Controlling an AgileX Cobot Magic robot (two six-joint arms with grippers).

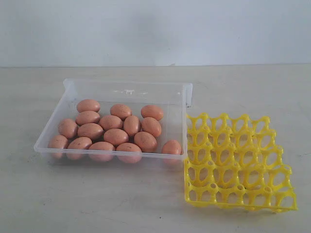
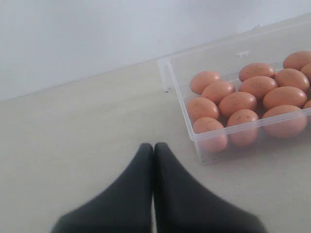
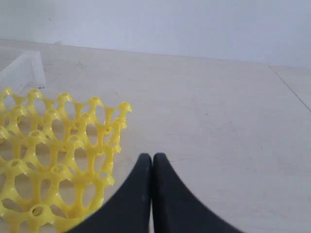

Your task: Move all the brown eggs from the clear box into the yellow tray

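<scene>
Sixteen brown eggs (image 1: 115, 137) lie in the clear box (image 1: 127, 90), left of centre in the exterior view. Fifteen are packed toward the box's left and middle. One sits apart in the lower right corner, against the near wall. None has yet been transferred.

The yellow tray (image 1: 236, 165) is at the lower right of the frame, and every cup that shows is vacant. Its left edge stands just beside the box's right wall; whether they touch cannot be told. Both rest on a pale table (image 1: 97, 204) before a plain white wall (image 1: 155, 29).

The left gripper (image 2: 153, 145) has its dark jaws pressed together tip to tip with nothing between them. It is poised over bare table just outside a corner of the box, with eggs showing through the transparent wall. The right gripper (image 3: 152, 156) is likewise closed and empty-handed, over the table near the tray's outer edge. Neither arm appears in the exterior view.

As judged, the step in hand is the very start, before the first pick. The next move calls for one gripper to part its jaws, pass over the box rim and descend on an egg with room on both sides. The lone egg nearest the tray, or one on the cluster's edge, looks easiest, since packed neighbours leave little clearance. Smooth oval shells will likely want a gentle, centred grip, then a lift clear of the wall toward a cup.
</scene>
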